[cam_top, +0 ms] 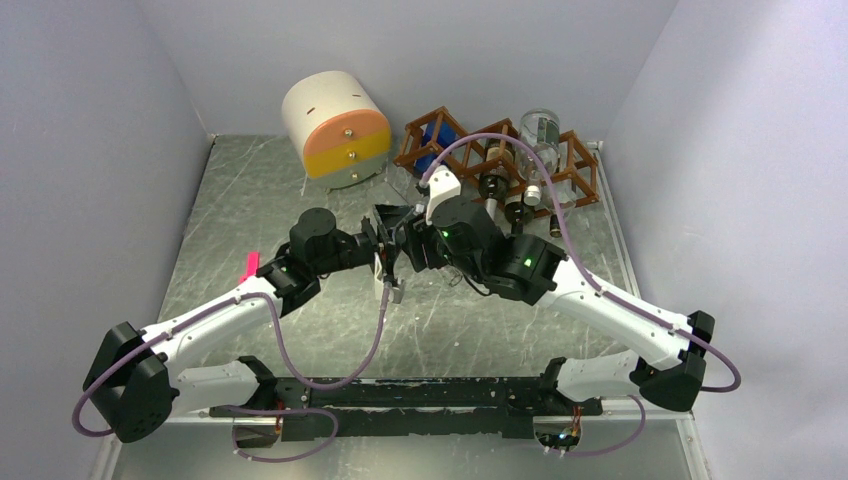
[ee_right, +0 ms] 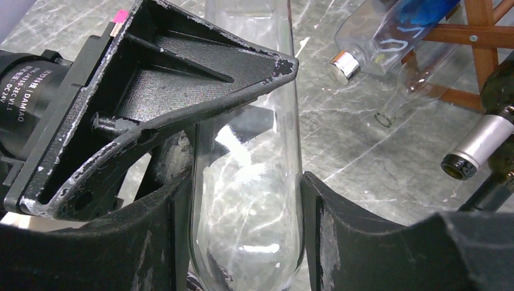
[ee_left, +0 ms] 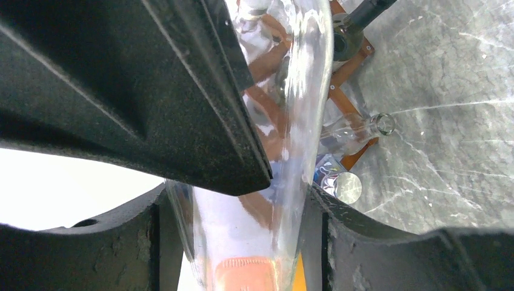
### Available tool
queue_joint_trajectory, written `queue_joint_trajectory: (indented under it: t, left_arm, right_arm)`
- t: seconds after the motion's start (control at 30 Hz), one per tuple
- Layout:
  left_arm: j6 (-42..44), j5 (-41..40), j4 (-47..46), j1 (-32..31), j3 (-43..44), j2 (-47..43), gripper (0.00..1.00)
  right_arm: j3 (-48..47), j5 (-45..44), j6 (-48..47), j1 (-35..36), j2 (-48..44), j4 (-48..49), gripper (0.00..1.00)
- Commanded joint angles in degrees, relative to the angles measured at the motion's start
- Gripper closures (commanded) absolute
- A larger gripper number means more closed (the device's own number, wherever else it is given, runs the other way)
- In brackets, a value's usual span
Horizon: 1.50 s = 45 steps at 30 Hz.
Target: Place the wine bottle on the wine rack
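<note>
A clear glass wine bottle (cam_top: 386, 268) hangs above the table's middle, gripped by both arms. My left gripper (cam_top: 380, 250) is shut on it; in the left wrist view the bottle (ee_left: 260, 230) fills the gap between the fingers (ee_left: 357, 248). My right gripper (cam_top: 408, 245) is shut on it too, its pads pressing the rounded glass (ee_right: 248, 182). The reddish-brown wine rack (cam_top: 500, 160) stands at the back right, well behind the grippers. It also shows in the left wrist view (ee_left: 342, 97) and the right wrist view (ee_right: 479, 36). It holds several bottles.
A round cream-and-orange drawer unit (cam_top: 335, 130) stands at the back, left of the rack. In the rack lie a blue bottle with a silver cap (ee_right: 363, 51), a clear bottle (ee_right: 412, 91) and a dark foil-necked bottle (ee_right: 485, 139). Grey walls close in the table.
</note>
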<state>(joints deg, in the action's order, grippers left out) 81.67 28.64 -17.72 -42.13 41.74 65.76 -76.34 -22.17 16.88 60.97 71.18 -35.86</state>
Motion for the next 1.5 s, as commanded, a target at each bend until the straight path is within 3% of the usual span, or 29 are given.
queue_joint_trajectory:
  t: [0.0,0.1,0.17,0.2,0.37,0.53,0.63,0.73,0.83,1.07,1.3,1.47]
  left_arm:
    - [-4.5,0.0,-8.0,-0.5,3.3,-1.9,0.76]
    - [-7.2,-0.2,-8.2,-0.5,2.9,-2.0,0.56]
    - [-9.0,-0.5,-8.5,-0.5,2.4,-2.0,0.35]
    - [-9.6,-0.8,-8.0,-0.5,2.3,-2.0,0.01]
    - [-12.4,-0.2,-3.4,-0.5,2.1,-2.7,0.04]
    - [-17.5,0.4,-7.4,-0.5,-1.9,-5.8,0.04]
    - [-25.3,-2.2,-8.8,-0.5,-2.5,-7.3,0.04]
    - [-44.2,-12.2,-12.9,-0.5,-2.4,-7.7,0.04]
    - [-63.0,-29.8,-12.3,-0.4,-0.6,-7.8,0.04]
    - [-91.2,-52.5,5.9,-0.3,4.8,-7.8,0.04]
    - [-101.0,-49.7,21.8,-0.3,9.8,-5.5,0.04]
    - [-108.6,-46.2,26.0,-0.3,10.1,-5.8,0.04]
  right_arm:
    - [0.6,-1.5,0.7,0.0,-0.9,1.2,0.81]
    - [0.7,-3.2,0.4,0.1,-2.1,2.3,0.93]
    - [0.5,-4.8,0.2,0.0,-2.9,2.8,0.96]
    - [0.3,-5.7,0.2,-0.1,-3.4,3.0,0.98]
    - [-0.4,-10.5,0.8,-0.1,-5.1,3.8,1.00]
    - [-0.4,-16.0,1.4,-0.3,-7.1,4.7,1.00]
    - [-0.5,-20.3,1.3,-0.5,-7.8,6.0,1.00]
    - [-0.3,-24.3,0.5,-1.2,-8.2,8.5,1.00]
    - [0.0,-26.7,-1.4,-4.1,-7.3,11.8,1.00]
    - [-1.6,-9.6,0.4,-23.1,-1.0,19.4,1.00]
    - [-7.2,-4.2,5.9,-30.4,10.8,23.6,1.00]
    - [-10.2,-4.6,10.0,-32.4,18.2,25.3,1.00]
